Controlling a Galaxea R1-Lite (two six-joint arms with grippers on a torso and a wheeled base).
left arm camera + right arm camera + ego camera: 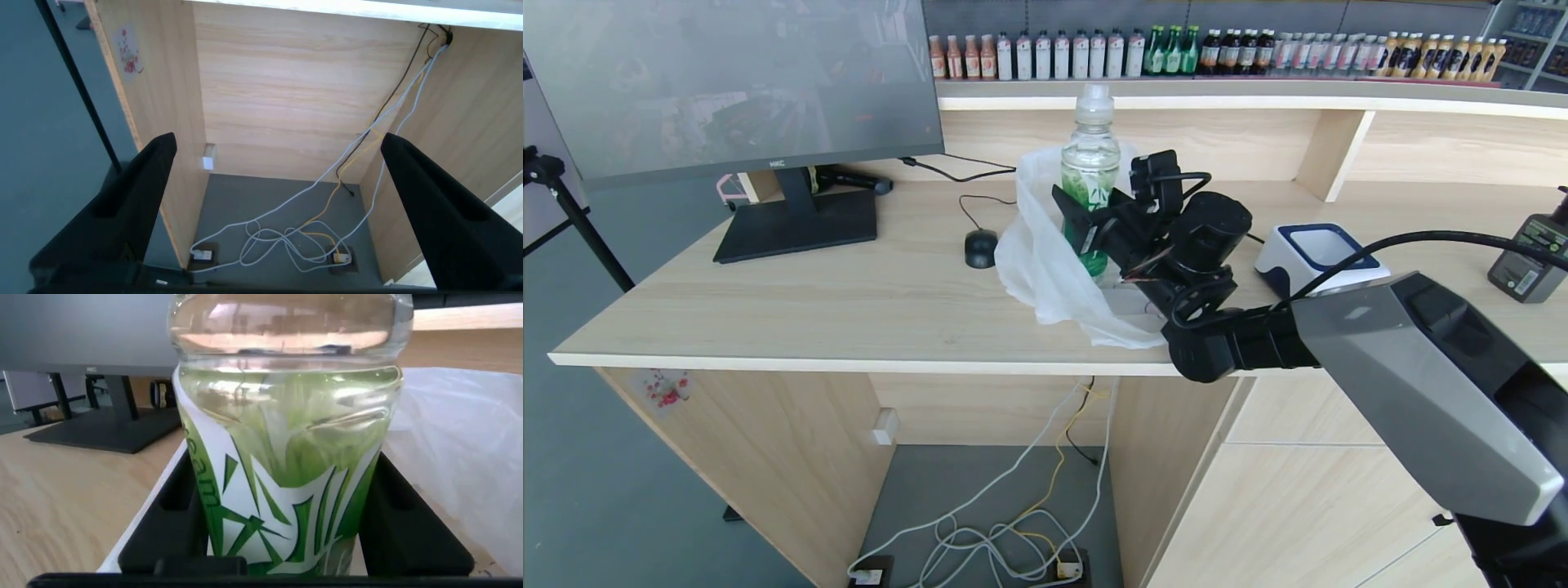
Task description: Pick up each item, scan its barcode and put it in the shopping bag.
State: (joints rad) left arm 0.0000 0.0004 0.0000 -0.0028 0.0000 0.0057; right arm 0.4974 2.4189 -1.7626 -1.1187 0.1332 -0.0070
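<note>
Holding the bottle [1090, 159] upright, my right gripper [1089, 229] pinches its labelled lower half, one finger on either side. The bottle sits at the open mouth of the white shopping bag [1045, 278] on the table [849, 302]; I cannot tell whether its base rests inside. Left gripper [278, 147] spread wide, below the table edge.

monitor [727, 82]: small white logo on lower bezel | bottle [278, 498]: green-white label, letter fragments along its edge, no whole word legible | sticker [666, 388] on counter side panel [735, 457]: picture, no legible text | dark device [1531, 261] at counter's right end: printed labels, too small | shelf bottles [1176, 53]: labels too small
</note>
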